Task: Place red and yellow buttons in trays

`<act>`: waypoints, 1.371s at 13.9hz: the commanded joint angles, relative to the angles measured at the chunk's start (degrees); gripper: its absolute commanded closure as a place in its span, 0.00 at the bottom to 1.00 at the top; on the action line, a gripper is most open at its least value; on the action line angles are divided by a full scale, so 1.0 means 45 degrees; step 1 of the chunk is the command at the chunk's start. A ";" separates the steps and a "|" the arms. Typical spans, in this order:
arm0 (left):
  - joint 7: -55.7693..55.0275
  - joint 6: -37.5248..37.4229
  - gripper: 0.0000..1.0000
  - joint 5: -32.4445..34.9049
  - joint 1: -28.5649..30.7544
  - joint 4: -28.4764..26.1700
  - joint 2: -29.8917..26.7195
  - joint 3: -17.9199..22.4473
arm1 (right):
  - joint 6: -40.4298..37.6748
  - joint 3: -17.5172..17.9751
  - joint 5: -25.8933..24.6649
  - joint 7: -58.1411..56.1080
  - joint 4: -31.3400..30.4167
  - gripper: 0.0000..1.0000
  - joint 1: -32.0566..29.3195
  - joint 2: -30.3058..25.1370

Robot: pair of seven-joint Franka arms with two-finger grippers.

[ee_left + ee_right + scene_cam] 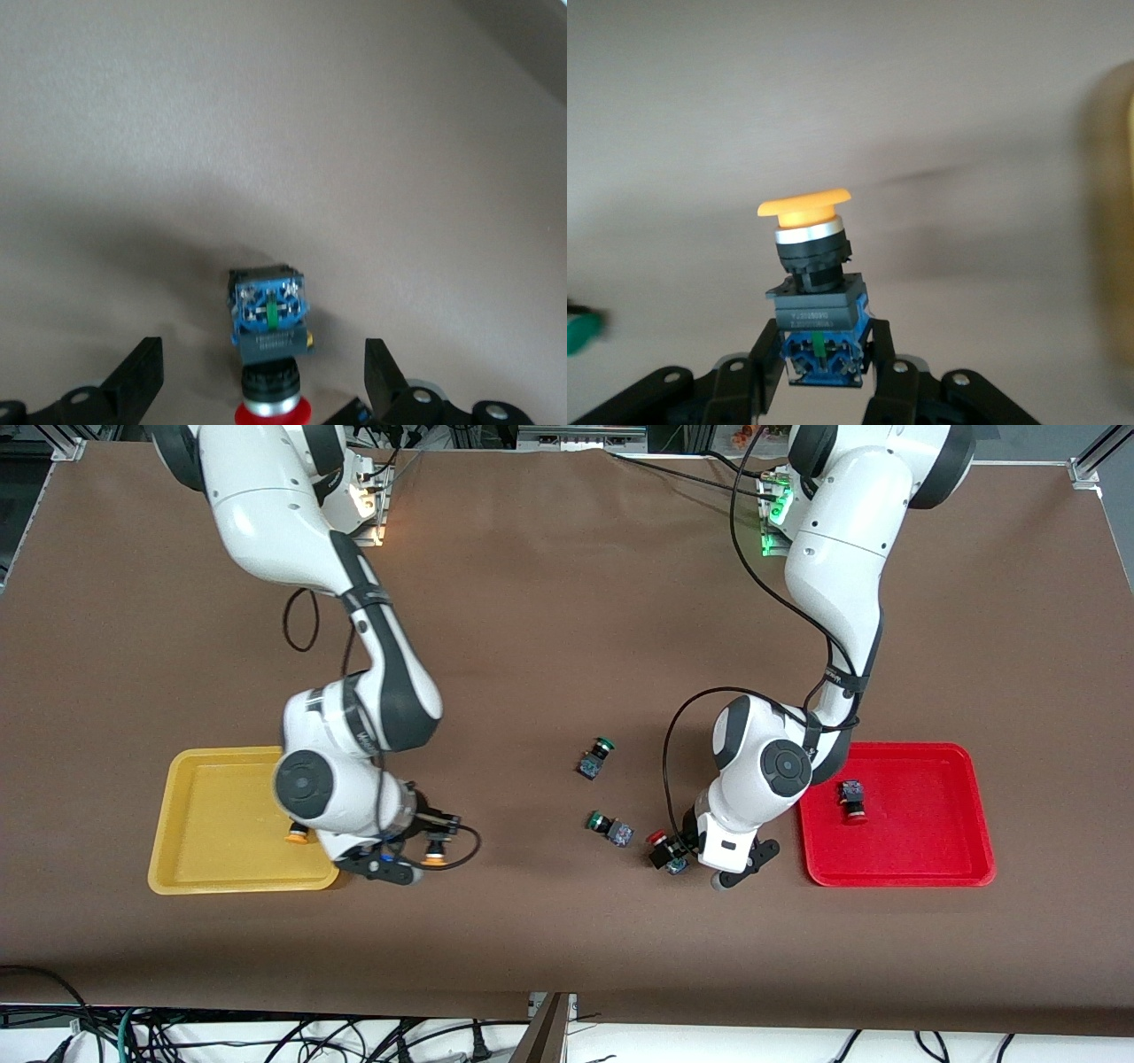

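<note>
My right gripper [431,834] is shut on the blue base of a yellow-capped button [815,310] and holds it over the table beside the yellow tray [204,868]; the button also shows in the front view [434,856]. A second yellow button [297,834] sits in that tray. My left gripper [264,381] is open, its fingers on either side of a red-capped button [270,323] that lies on the table, also seen in the front view [660,849]. The other red button [853,799] lies in the red tray [939,868].
Two green-capped buttons [595,757] [609,826] lie on the brown table mid-way between the trays, close to my left gripper. One green cap [580,332] shows in the right wrist view. The yellow tray's edge [1112,221] is close to my right gripper.
</note>
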 commanded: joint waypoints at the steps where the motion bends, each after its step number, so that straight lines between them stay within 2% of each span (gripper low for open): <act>1: 0.0126 0.0649 0.00 -0.0218 -0.0163 0.0048 0.0358 0.0119 | -0.0050 -0.1030 -0.0054 -0.2592 -0.2135 0.82 0.0049 -0.1031; 3: 0.0126 0.0650 0.16 -0.0218 -0.0182 0.0048 0.0417 0.0100 | -0.0050 -0.1522 0.0004 -0.4525 -0.2685 0.81 -0.0457 -0.1072; 4: 0.0126 0.0650 0.27 -0.0218 -0.0182 0.0048 0.0476 0.0100 | -0.0069 -0.1543 0.0005 -0.5250 -0.2958 0.81 -0.0827 -0.1188; 5: 0.0126 0.0650 0.34 -0.0218 -0.0182 0.0048 0.0496 0.0100 | -0.0050 -0.1543 0.0005 -0.5760 -0.3444 0.80 -0.1140 -0.1402; 9: 0.0146 0.0650 0.55 -0.0218 -0.0202 -0.0050 0.0496 0.0119 | -0.0030 -0.2069 -0.0015 -0.7908 -0.3859 0.79 -0.1766 -0.1619; 12: 0.0126 0.0495 0.89 -0.0218 -0.0085 -0.0050 0.0321 0.0158 | 0.0203 -0.2090 -0.0152 -0.9198 -0.3839 0.76 -0.2508 -0.1503; 14: 0.0126 -0.0476 0.92 -0.0180 0.0051 -0.0011 -0.0185 0.0449 | 0.0613 -0.2070 -0.0152 -0.9631 -0.3898 0.74 -0.2860 -0.1249; 19: 0.2231 -0.4812 0.89 0.2240 0.0169 0.0165 -0.1612 0.1680 | 0.2329 -0.1914 0.0431 -0.9847 -0.5281 0.63 -0.2999 -0.1014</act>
